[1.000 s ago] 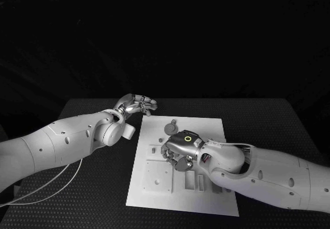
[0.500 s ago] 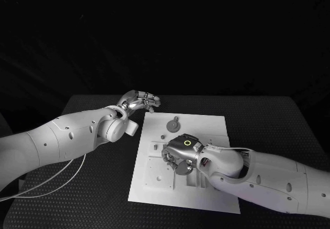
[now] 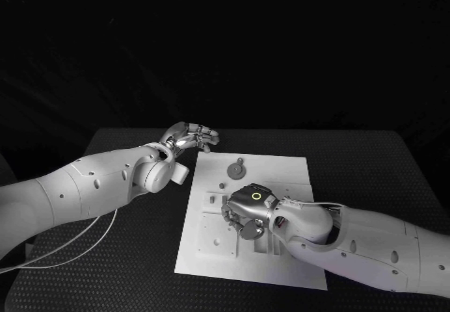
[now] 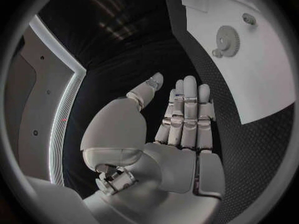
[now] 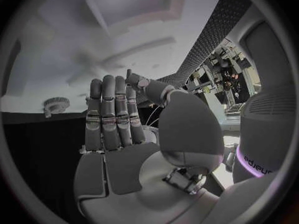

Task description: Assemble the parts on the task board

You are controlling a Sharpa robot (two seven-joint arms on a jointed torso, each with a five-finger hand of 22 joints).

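Note:
The white task board [image 3: 281, 172] lies in the middle of the black table. A grey gear part [image 3: 237, 170] sits on its far half, also seen as the gear [image 4: 226, 36] and the gear [image 5: 55, 104]. My right hand [image 3: 246, 211] hovers over the board's middle, palm toward the board [image 5: 50, 59]; its fingers [image 5: 109, 117] are curled in and seem to hold something. My left hand [image 3: 192, 138] hangs over the bare table just beyond the board's far left corner. Its fingers [image 4: 187, 114] lie straight with the thumb apart, and it is empty. The right hand hides part of the board.
A raised square plate [image 3: 218, 237] and several slots mark the board's near half. A small round piece [image 4: 249, 19] lies near the gear. A white cable [image 3: 89, 244] trails under my left arm. Black table [image 3: 375, 169] surrounds the board.
The whole view has shifted a little. My right hand has slid slightly nearer to me over the board. The left hand has hardly moved and stays empty.

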